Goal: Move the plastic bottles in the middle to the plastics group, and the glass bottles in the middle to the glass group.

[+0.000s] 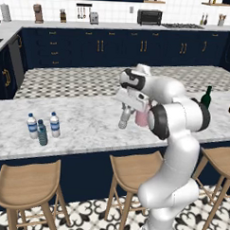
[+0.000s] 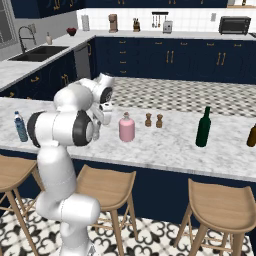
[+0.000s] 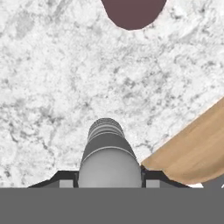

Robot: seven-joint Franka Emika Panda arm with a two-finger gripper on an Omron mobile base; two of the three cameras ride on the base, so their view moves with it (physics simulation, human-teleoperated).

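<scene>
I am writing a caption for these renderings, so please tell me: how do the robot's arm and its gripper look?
The arm is glossy white, built of rounded tubular segments, with dark, almost black rings and caps at the joints. No loose cables or markings are visible. The gripper has a boxy white hand; in the hand view its two fingertips are small, dark and blocky.

Two shakers (image 2: 153, 120), wooden stools (image 1: 27, 183), marble counter (image 1: 88, 130)

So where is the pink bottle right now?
The pink bottle stands on the marble counter in the right base view, just right of the arm, with two small brown shakers on its other side.
</scene>
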